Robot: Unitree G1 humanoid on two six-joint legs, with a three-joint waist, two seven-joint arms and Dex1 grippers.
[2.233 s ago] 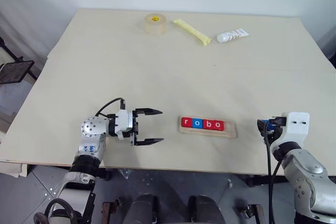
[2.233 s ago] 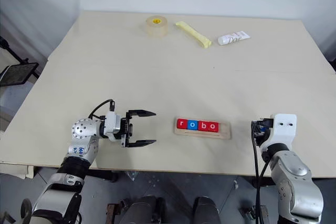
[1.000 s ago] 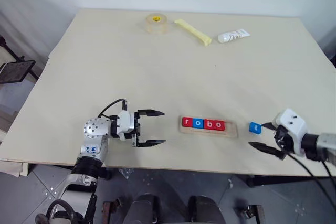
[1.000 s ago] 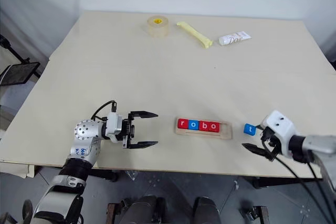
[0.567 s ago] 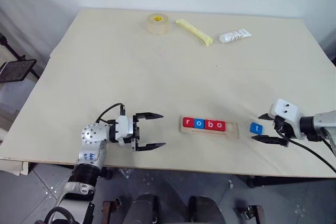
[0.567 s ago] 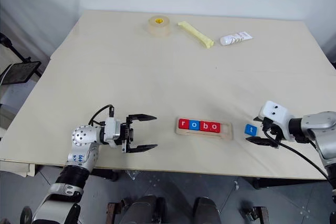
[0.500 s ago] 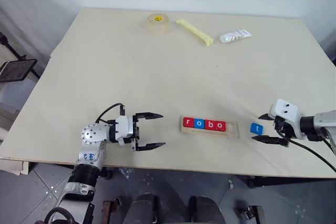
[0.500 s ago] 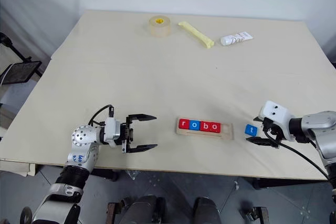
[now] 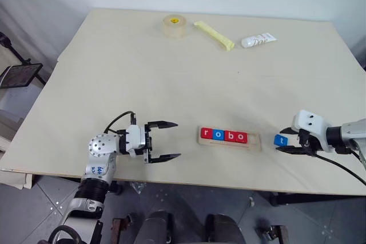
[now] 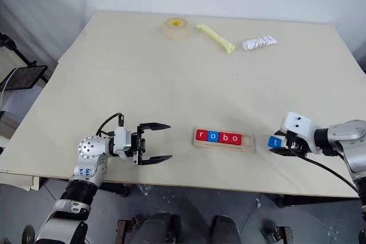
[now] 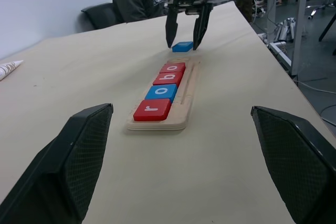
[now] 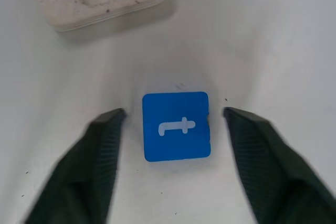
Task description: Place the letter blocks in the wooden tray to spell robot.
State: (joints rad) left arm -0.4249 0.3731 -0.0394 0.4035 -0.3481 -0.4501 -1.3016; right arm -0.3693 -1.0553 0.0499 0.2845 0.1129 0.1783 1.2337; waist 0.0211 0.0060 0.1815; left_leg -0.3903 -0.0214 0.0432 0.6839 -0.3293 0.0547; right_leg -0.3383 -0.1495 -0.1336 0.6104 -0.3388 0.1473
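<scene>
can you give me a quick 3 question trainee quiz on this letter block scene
1. True or false: the blue t block already sits in the wooden tray.
2. Which letters fill the tray now? A) r o b o B) r o t C) b o t
3. The right gripper has its jaws on either side of the ____ block.

Key: 1 false, it lies on the table past the tray's empty end. 2 A. 3 t.

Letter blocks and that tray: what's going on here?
Four letter blocks sit in the wooden tray, reading r, o, b, o. The blue t block lies on the table beside the tray's empty end. The right gripper straddles it, fingers not touching. The left gripper hovers open nearby.
</scene>
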